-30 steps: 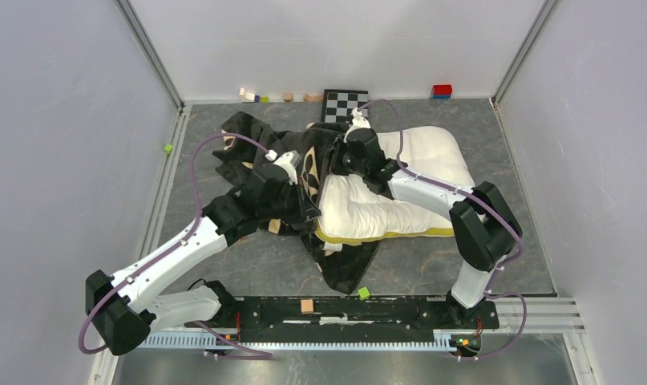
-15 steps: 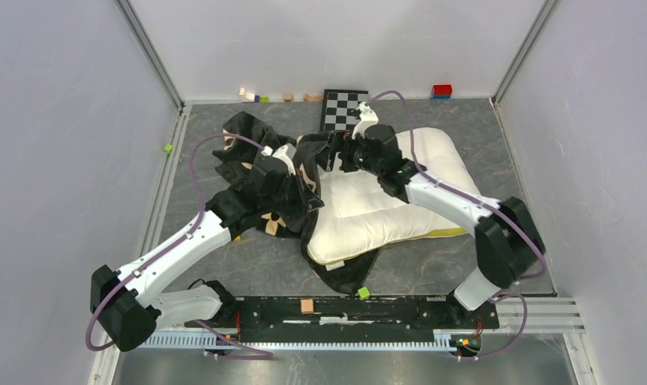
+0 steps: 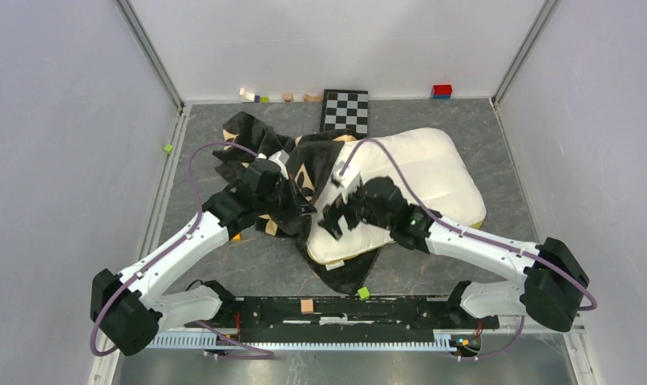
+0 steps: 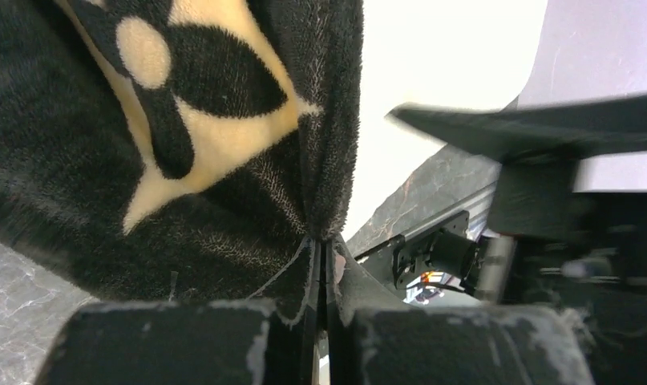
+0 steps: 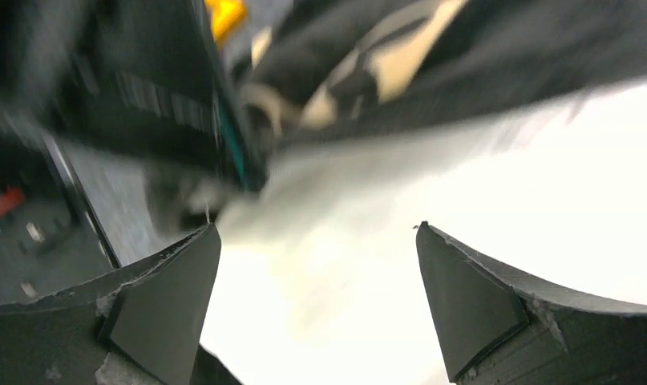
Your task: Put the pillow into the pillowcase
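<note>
Pillow at mid-table, its left edge caught in the pillowcase, with both arms meeting there.

The pillow (image 3: 420, 164) lies on the grey table (image 3: 504, 233). The black pillowcase (image 3: 252, 140) overlaps its left edge, bunches to the left and trails out under the near corner. A checkered board (image 3: 346, 110) lies just behind, and a green cube (image 3: 364, 293) sits near the case's front tip. The right arm crosses the pillow's near side. The left gripper (image 4: 324, 277) is pressed together, pinching the pillowcase hem. The right gripper (image 5: 317, 237) is spread wide above the pillow, holding nothing.
</note>
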Action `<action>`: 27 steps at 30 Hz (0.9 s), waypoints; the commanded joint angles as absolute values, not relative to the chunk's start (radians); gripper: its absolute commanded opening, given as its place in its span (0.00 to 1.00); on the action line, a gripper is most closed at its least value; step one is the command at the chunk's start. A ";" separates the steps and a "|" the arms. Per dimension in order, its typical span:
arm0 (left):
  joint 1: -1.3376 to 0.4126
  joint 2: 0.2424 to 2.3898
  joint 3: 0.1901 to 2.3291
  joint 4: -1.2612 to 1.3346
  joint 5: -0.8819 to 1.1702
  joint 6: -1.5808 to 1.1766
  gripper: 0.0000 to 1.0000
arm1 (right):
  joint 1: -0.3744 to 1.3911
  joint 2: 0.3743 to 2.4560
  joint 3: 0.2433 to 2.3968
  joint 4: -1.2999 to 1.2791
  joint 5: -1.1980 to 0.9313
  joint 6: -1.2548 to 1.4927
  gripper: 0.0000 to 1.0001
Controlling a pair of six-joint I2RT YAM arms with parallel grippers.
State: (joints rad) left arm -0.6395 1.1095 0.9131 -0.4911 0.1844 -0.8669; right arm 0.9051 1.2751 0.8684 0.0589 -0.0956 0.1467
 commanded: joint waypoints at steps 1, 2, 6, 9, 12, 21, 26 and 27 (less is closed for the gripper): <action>-0.609 1.059 0.919 -0.405 0.181 -0.891 0.02 | 0.979 1.236 0.730 0.049 -0.063 0.045 0.98; -0.607 1.057 0.915 -0.406 0.181 -0.893 0.02 | 0.994 1.232 0.717 0.055 -0.050 0.033 0.98; -0.604 1.055 0.904 -0.410 0.187 -0.893 0.02 | 1.038 1.230 0.704 0.052 -0.007 0.008 0.98; -0.604 1.052 0.902 -0.411 0.191 -0.890 0.02 | 1.061 1.277 0.729 0.026 0.057 -0.031 0.98; -0.603 1.050 0.906 -0.418 0.199 -0.882 0.02 | 1.084 1.352 0.738 0.029 0.115 -0.047 0.98; -0.604 1.042 0.929 -0.466 0.234 -0.831 0.02 | 1.041 1.488 0.896 0.049 0.349 0.048 0.00; -0.612 1.037 0.934 -0.505 0.297 -0.769 0.02 | 0.883 1.370 0.967 0.062 0.222 0.193 0.00; -0.618 1.034 0.929 -0.497 0.316 -0.769 0.02 | 0.871 1.372 0.989 0.057 0.197 0.204 0.00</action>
